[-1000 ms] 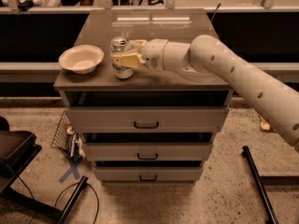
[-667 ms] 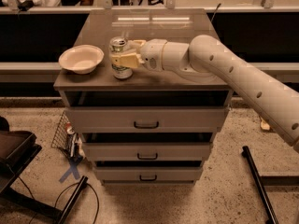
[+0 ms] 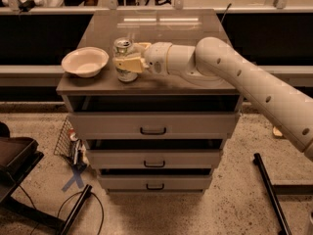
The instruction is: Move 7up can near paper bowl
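Observation:
The 7up can (image 3: 122, 46) stands upright on the cabinet top (image 3: 166, 28), near its front left, with its silver top showing. The paper bowl (image 3: 84, 61) sits just left of the can, a small gap between them, at the cabinet's left edge. My gripper (image 3: 126, 56) reaches in from the right, and its tan fingers (image 3: 128, 64) are open around the can's sides. The near finger covers part of the can's body. My white arm stretches across the right front of the cabinet top.
The cabinet has three drawers (image 3: 153, 129) below an open slot. A wire basket (image 3: 67, 142) and a blue tape cross (image 3: 74, 178) are on the floor at the left. A black base (image 3: 14, 168) sits at far left, and a black bar (image 3: 270, 192) lies at right.

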`<state>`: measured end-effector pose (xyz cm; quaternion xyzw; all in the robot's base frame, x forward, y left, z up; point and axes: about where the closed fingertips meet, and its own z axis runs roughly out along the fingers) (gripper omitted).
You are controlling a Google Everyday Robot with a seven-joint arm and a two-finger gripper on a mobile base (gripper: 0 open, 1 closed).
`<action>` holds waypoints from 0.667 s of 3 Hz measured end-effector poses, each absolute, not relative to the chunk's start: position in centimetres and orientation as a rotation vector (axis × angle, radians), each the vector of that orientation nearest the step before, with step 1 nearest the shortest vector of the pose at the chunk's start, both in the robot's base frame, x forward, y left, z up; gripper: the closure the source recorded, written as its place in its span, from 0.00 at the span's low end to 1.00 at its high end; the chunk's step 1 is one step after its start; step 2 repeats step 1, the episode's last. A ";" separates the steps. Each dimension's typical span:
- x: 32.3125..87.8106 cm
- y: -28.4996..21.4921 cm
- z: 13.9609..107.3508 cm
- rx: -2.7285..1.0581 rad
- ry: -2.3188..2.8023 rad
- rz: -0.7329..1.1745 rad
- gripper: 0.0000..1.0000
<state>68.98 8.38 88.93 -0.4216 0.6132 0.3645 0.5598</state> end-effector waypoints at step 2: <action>68.9 8.6 88.9 -0.997 1.444 0.863 0.00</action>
